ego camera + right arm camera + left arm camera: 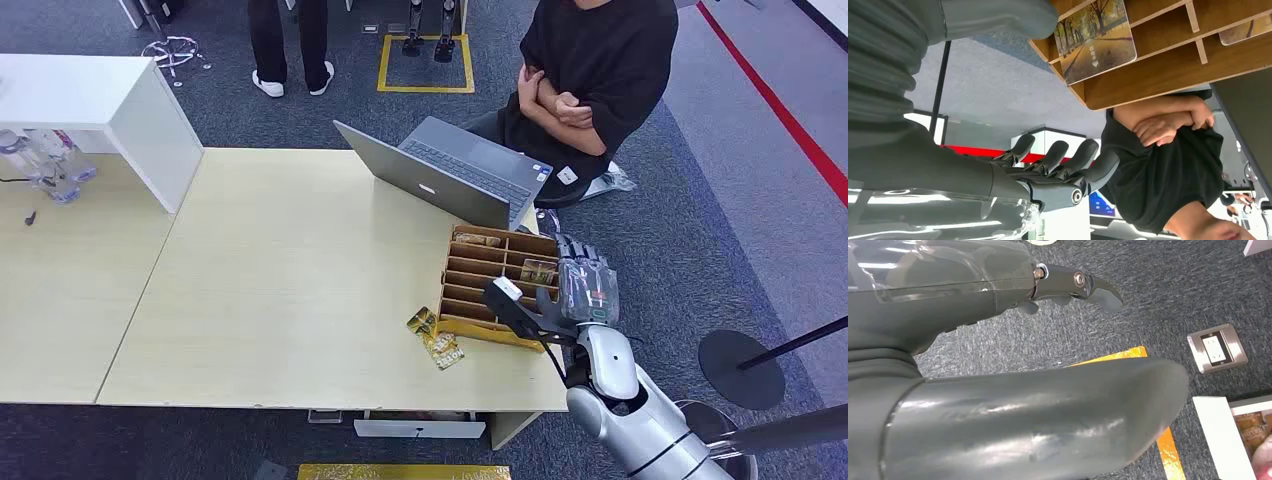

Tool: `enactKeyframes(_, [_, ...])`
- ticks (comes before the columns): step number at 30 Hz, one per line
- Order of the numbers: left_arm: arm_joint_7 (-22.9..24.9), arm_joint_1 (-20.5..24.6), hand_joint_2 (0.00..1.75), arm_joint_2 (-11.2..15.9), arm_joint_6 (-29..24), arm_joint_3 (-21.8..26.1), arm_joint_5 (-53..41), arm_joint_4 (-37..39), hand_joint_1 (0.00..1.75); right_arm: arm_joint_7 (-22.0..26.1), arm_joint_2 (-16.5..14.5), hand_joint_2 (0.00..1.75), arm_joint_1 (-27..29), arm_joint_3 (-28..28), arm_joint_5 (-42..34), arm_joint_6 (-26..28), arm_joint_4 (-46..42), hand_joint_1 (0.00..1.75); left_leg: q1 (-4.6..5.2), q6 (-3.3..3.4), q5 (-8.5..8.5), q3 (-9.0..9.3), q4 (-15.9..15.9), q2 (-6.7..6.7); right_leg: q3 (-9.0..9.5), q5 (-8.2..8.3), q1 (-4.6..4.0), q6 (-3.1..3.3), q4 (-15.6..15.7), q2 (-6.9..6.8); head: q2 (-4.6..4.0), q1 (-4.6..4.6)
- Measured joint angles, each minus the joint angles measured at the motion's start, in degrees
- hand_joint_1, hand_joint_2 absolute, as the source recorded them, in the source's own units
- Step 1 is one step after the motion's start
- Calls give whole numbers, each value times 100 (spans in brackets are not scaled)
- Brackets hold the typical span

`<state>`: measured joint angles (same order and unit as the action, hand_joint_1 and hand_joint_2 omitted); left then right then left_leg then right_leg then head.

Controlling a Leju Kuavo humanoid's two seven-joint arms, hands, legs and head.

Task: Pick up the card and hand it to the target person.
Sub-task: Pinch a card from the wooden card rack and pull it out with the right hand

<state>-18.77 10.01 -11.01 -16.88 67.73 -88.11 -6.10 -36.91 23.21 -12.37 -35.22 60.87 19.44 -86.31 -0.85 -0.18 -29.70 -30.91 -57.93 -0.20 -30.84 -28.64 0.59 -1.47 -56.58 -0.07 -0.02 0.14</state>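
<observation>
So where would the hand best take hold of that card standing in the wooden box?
Probably by its free upper edge. The card stands upright in a slot of the wooden organizer, walls boxing in its lower part, so pinching its faces from above looks best. The right hand hovers open at the organizer's right side.

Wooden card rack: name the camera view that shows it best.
Head view: the whole wooden card rack sits on the table beside the right hand. The right wrist view shows a few slots close up with two cards; the left wrist view, floor.
</observation>
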Motion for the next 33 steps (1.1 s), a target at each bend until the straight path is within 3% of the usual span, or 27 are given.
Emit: enactKeyframes(33, [61,9,0,1,49,-107,1,0,0,23,28,175,-218,-332,-135,-214,310,69,0,0,0,0,0,0,0,0,0,0,0,0,0,-1])
